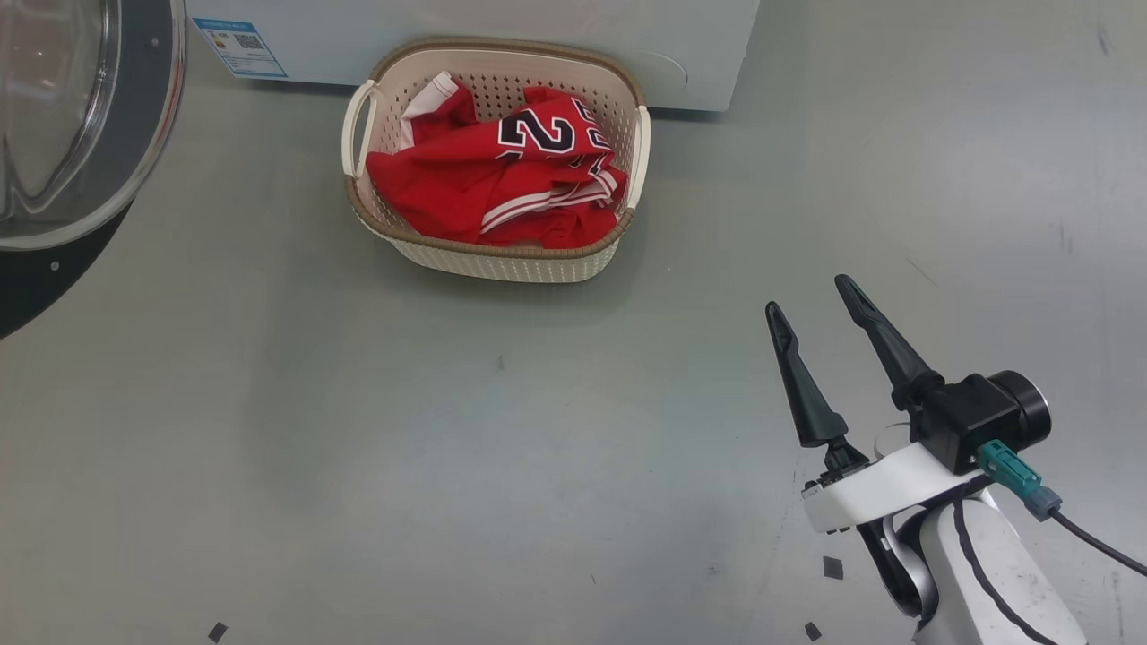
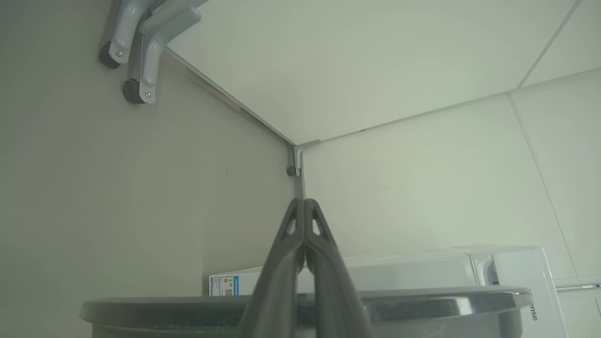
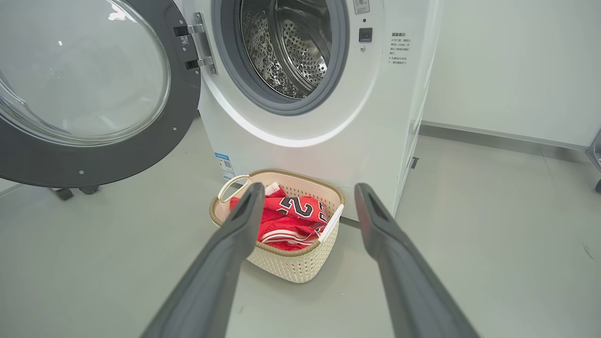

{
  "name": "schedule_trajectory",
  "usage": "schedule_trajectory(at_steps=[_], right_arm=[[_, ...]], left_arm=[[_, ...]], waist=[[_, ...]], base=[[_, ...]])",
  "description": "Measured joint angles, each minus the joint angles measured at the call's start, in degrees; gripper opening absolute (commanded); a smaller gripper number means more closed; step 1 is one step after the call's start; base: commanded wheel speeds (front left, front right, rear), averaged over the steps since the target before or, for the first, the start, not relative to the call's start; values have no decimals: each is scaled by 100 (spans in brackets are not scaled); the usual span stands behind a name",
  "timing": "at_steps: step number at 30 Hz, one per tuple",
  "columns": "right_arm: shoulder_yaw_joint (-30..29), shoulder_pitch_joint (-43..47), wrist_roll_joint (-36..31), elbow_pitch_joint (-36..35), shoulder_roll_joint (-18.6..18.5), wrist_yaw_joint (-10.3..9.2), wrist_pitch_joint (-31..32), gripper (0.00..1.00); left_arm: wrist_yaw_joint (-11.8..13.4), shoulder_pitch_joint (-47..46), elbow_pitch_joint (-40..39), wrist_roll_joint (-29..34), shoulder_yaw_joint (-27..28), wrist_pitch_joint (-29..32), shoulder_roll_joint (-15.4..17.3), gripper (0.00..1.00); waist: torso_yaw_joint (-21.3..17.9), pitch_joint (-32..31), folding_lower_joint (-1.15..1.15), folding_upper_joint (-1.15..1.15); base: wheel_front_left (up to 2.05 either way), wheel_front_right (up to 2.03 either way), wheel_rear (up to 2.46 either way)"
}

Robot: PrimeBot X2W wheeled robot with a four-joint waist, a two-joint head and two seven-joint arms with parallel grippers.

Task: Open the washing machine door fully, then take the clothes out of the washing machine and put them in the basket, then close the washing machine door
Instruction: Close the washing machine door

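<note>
Finished putting clothes (image 1: 502,175) in basket (image 1: 502,260); yet to close washing machine door (image 3: 94,159), with right end effector (image 1: 807,294) apart, left end effector (image 2: 304,201) together.

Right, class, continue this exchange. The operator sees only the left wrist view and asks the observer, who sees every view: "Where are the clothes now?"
Observer: The red clothes lie in the basket, on the floor in front of the washing machine.
Operator: Is anything in the drum?
Observer: The part of the drum that the right wrist view shows holds nothing.
Operator: Is the door shut?
Observer: No, the washing machine door stands wide open.
</note>
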Motion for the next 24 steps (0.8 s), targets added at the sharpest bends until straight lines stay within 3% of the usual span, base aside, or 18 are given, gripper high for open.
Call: schedule_trajectory(at_steps=[24], right_arm=[[41, 0, -48, 21, 8, 2, 0, 100]], left_arm=[[-9, -199, 431, -102, -481, 999, 9, 0]], waist=[[9, -62, 0, 0]], base=[[0, 0, 0]])
